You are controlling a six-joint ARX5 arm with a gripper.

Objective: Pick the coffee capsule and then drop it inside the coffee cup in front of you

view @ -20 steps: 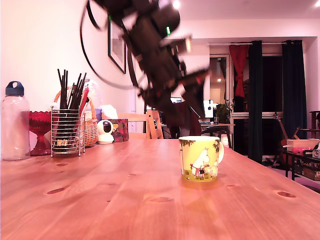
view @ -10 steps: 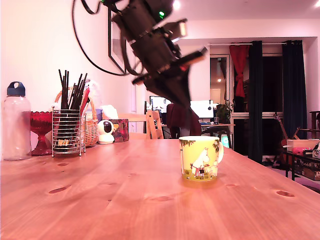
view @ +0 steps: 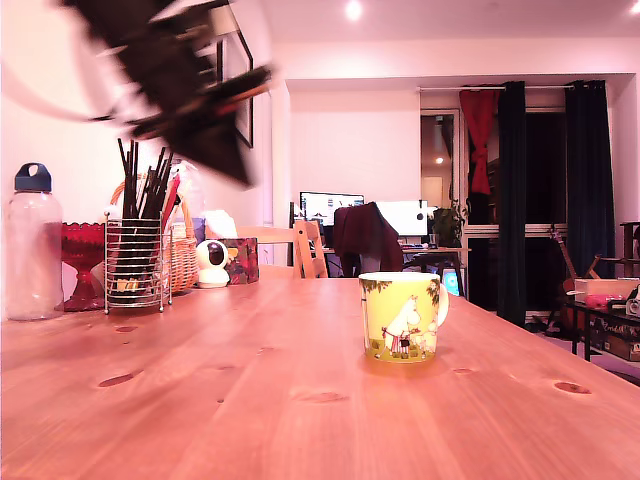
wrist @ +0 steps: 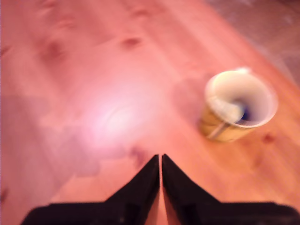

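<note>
The coffee cup point(view: 402, 316), yellow-green with a white cartoon figure, stands upright on the wooden table point(view: 250, 400), right of centre in the exterior view. In the wrist view the cup point(wrist: 239, 112) is seen from above and blurred; a small blue shape point(wrist: 245, 114) that looks like the coffee capsule lies at its bottom. My gripper point(view: 228, 152) is a motion-blurred dark shape high at the exterior view's left, far from the cup. The wrist view shows the gripper point(wrist: 161, 157) with its two black fingers together and nothing between them.
At the exterior view's left stand a clear bottle with a dark blue cap point(view: 30, 245), a red glass point(view: 82, 262), a wire holder of dark sticks point(view: 135, 255), a wicker basket point(view: 182, 255) and a small white camera point(view: 211, 264). Chairs point(view: 305, 250) stand beyond the table's far edge.
The arm has swung from above the cup up and over to the exterior view's left, now blurred above the wire holder. The cup has not moved.
</note>
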